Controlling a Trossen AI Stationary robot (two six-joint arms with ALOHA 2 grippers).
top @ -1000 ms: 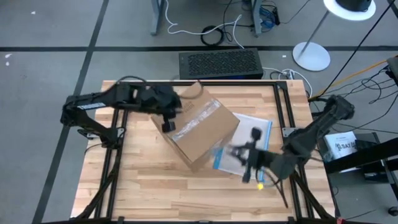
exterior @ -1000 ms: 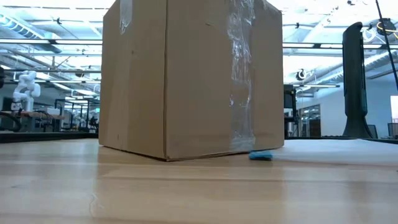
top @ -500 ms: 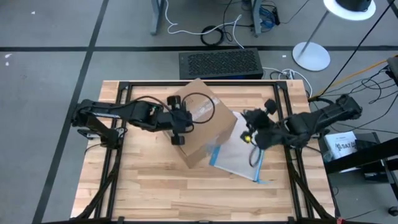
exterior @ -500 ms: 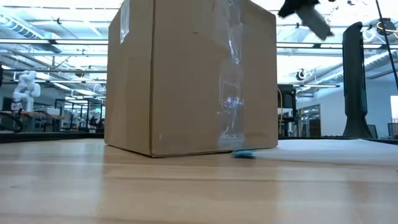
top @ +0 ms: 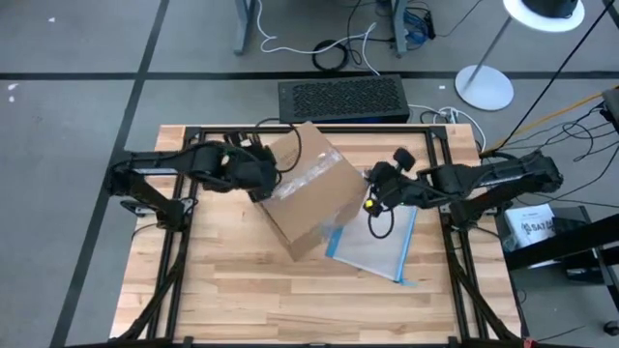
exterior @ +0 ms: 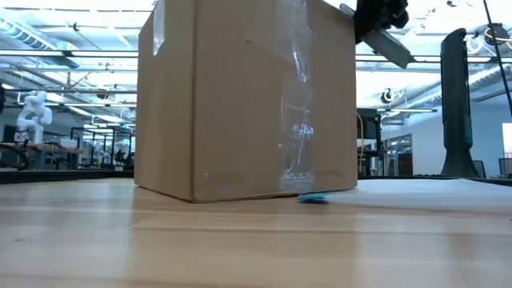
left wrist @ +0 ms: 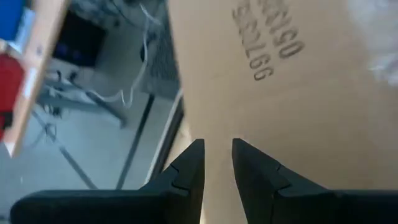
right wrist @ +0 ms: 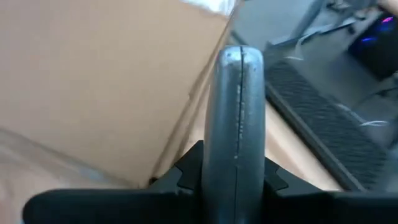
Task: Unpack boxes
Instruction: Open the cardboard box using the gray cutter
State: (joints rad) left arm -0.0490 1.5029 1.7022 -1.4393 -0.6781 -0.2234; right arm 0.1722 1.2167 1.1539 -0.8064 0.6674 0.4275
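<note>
Box (top: pixel 308 198) sits mid-table between both arms: left fingers (left wrist: pixel 186 177), slightly parted, touch its left top edge; right fingers (right wrist: pixel 186 174) grip a grey blade beside its right corner.

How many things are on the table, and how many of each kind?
Cardboard box: 1
Clear plastic pouch with blue edge: 1
Grey tool held in the right gripper: 1
Total: 3
</note>
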